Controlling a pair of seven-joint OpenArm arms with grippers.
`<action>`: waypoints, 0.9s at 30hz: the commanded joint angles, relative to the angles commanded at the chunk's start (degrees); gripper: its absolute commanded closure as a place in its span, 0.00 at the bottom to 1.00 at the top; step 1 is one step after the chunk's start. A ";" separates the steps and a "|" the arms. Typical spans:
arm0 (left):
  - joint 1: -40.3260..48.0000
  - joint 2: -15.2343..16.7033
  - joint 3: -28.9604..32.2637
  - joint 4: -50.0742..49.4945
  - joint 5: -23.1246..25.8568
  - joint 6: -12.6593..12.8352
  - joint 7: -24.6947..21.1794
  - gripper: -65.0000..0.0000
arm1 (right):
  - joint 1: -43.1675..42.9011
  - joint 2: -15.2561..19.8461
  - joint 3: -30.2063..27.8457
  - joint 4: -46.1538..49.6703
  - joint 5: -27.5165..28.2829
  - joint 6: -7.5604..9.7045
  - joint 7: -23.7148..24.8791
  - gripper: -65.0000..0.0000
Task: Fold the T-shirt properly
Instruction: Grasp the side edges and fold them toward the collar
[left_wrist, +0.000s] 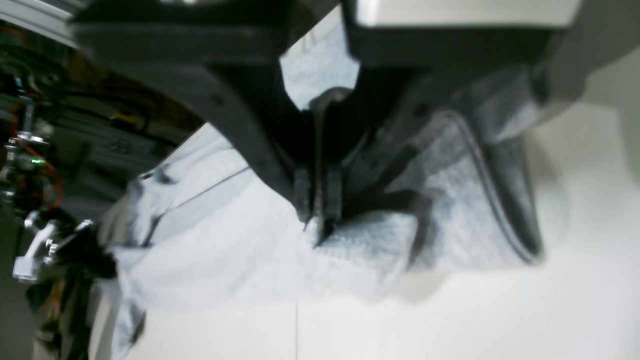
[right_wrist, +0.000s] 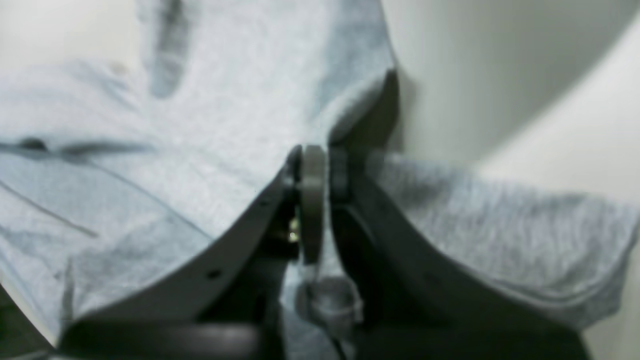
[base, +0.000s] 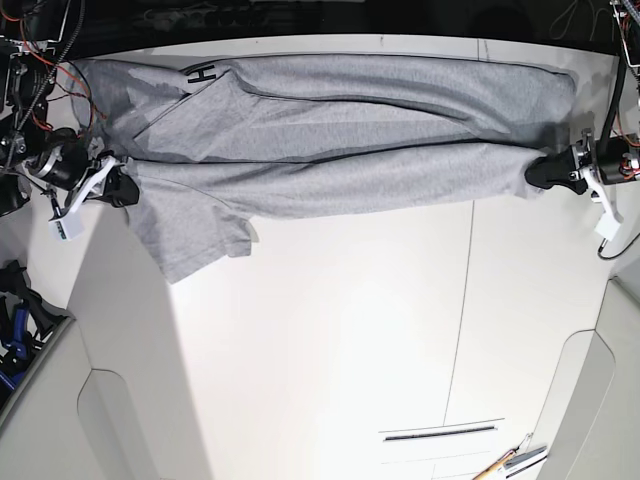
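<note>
Two grippers are clamping the T-shirt (base: 340, 130) at opposite ends, stretching it into a long band across the far part of the white table (base: 330, 330). Nearest, at about 5 o'clock in the base view, thin tools (base: 510, 462) are lying at the table edge. Farther up, at 3 o'clock, the left gripper (base: 548, 170) is pinching the cloth's edge, fingers (left_wrist: 302, 192) closed on grey fabric. At 9 o'clock the right gripper (base: 122, 186) is gripping likewise, pads (right_wrist: 313, 192) pressed together on a fold, a sleeve hanging just beside it. Farthest, near 11 o'clock, black lettering (base: 203, 73) is showing.
</note>
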 joint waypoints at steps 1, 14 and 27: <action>0.15 0.02 0.00 0.00 2.05 0.00 -1.59 1.00 | -0.68 -0.11 0.00 -0.07 -0.11 -0.04 0.07 1.00; 0.09 0.02 0.00 0.00 10.10 0.00 -7.82 1.00 | 0.28 -0.13 0.04 -0.17 -0.15 -0.70 3.67 0.55; -0.07 0.66 0.00 0.00 10.08 0.00 -8.47 1.00 | 10.64 -4.98 -0.07 -5.49 -12.13 -2.58 9.62 0.55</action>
